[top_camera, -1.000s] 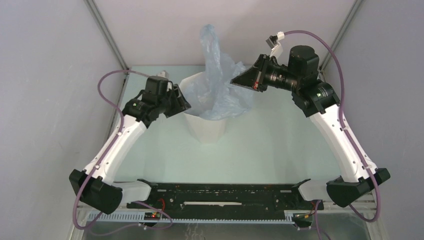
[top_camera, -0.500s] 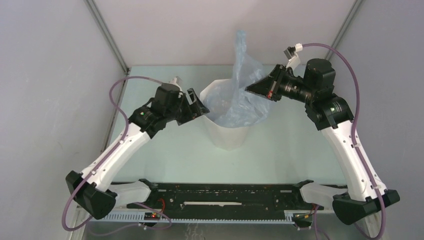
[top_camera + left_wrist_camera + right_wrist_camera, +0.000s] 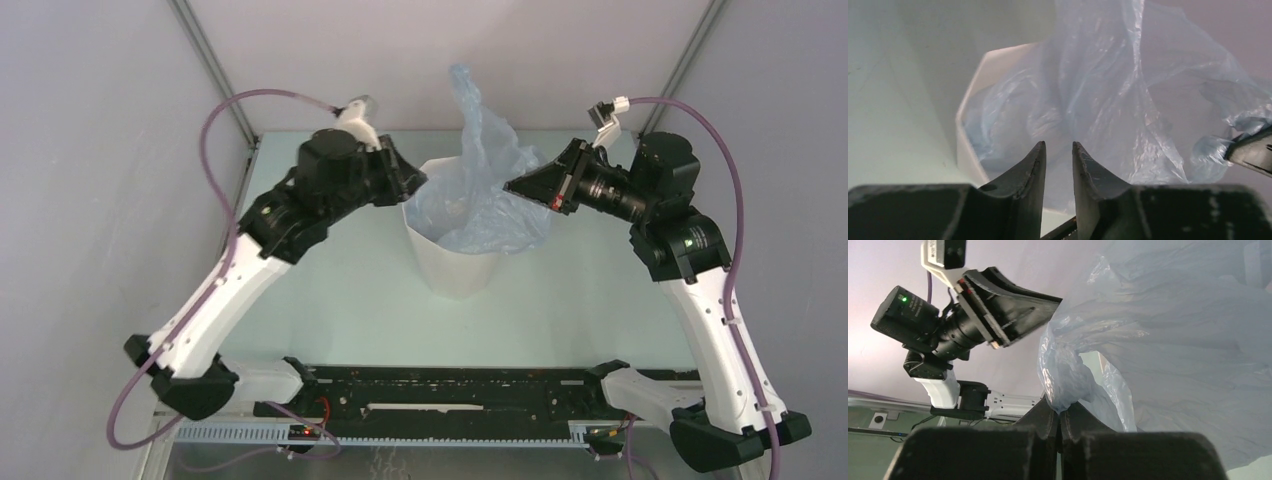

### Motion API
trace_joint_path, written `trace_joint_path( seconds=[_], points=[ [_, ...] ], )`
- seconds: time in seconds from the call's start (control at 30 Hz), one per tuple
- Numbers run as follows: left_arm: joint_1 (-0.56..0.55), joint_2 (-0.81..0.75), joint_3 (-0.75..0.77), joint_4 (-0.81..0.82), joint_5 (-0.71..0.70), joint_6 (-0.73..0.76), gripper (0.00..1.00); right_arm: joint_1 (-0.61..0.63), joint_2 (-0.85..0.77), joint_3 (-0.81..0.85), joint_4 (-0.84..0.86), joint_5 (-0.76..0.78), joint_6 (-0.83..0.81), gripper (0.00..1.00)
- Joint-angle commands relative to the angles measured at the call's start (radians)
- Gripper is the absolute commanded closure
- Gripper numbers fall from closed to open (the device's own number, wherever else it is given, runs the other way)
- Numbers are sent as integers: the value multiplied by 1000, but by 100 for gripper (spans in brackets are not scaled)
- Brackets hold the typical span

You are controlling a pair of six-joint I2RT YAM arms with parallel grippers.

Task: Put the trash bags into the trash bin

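Trash bin [image 3: 455, 268] of tall, faceted, translucent white plastic, left gripper [image 3: 1058, 145] at its left rim with fingers narrowly parted and empty, right gripper [image 3: 1060, 413] pinching the thin, crinkly, pale blue plastic trash bag [image 3: 482, 190] that sits partly inside and rises beyond.

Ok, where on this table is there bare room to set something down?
Bare table: between the trash bin and the near black rail, and right of the bin. Crowded: the bin's mouth, where the trash bag billows between the left gripper and right gripper.
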Motion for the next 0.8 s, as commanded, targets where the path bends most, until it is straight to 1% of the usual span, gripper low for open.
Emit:
trace_joint_path(
  seconds=[0.0, 0.13, 0.17, 0.23, 0.3, 0.43, 0.53, 0.67, 0.77],
  points=[
    [-79, 152, 67, 59, -25, 73, 70, -11, -9, -4, 24, -20, 46, 100],
    [-115, 267, 72, 104, -25, 47, 70, -10, 6, -32, 100, -50, 130, 100],
    [-119, 297, 72, 104, -25, 42, 69, -9, 11, -33, 109, -54, 141, 100],
    [-117, 358, 64, 78, -37, 16, 65, -8, 21, -33, 127, -55, 159, 100],
    [-110, 414, 42, 64, -42, -20, 65, -7, 27, -33, 138, -56, 168, 100],
    [-111, 506, 29, 41, -46, -36, 65, -8, 27, -33, 135, -47, 171, 100],
    [-112, 506, 5, 39, -67, -40, 65, -8, 25, -36, 126, -33, 157, 100],
    [-111, 438, -6, 42, -83, -25, 64, -8, 29, -37, 105, -22, 128, 100],
    [-112, 368, 10, 51, -42, -4, 51, -8, 35, -39, 98, -21, 107, 100]
  ],
)
